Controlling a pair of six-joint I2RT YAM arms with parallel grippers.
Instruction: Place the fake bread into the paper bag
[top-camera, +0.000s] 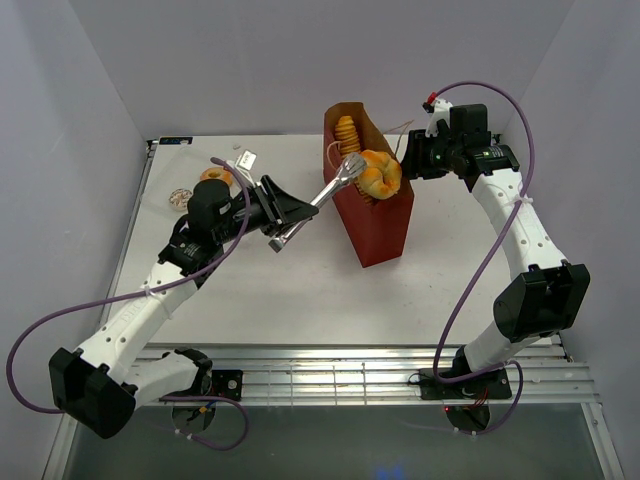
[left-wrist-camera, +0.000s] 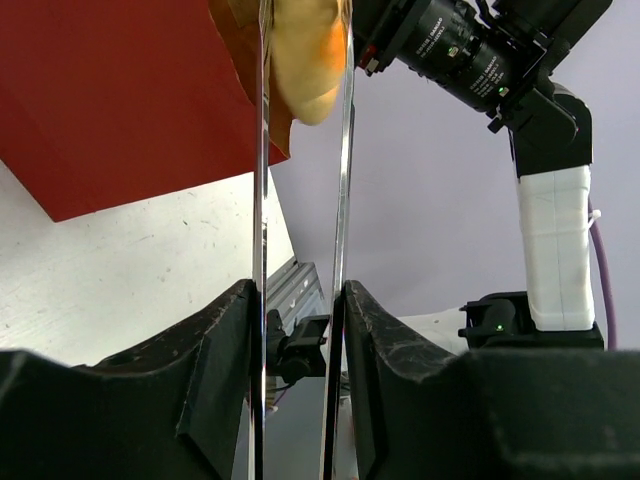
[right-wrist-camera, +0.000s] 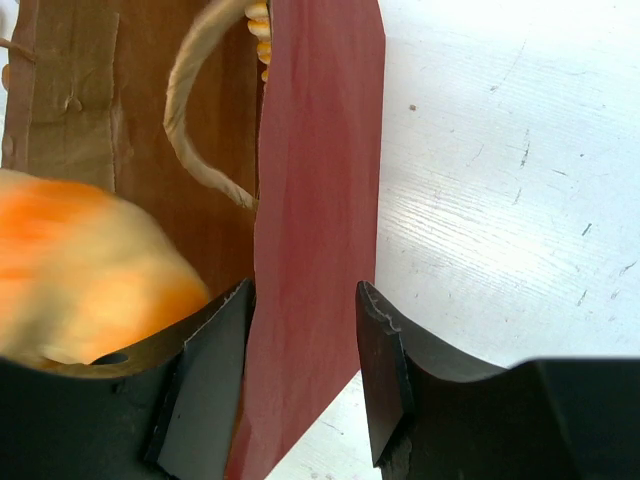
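The dark-red paper bag (top-camera: 385, 225) stands upright at mid-table, and a ridged loaf (top-camera: 345, 130) shows inside its far end. My left gripper (top-camera: 290, 215) is shut on the metal tongs (top-camera: 325, 190), its fingers (left-wrist-camera: 225, 340) pressed against the two blades (left-wrist-camera: 262, 200). Between the tong tips, an orange-golden pastry (top-camera: 380, 173) sits at the bag's mouth. The left wrist view shows it (left-wrist-camera: 310, 60) between the blades. My right gripper (top-camera: 415, 158) is open astride the bag's right wall (right-wrist-camera: 320, 200), one finger inside and one outside, and the pastry (right-wrist-camera: 70, 270) is blurred beside it.
A ring doughnut (top-camera: 215, 177) and a pale speckled piece (top-camera: 180, 197) lie on the table at the far left, behind my left arm. A small white object (top-camera: 246, 158) lies near them. A tan string handle (right-wrist-camera: 190, 110) curls inside the bag.
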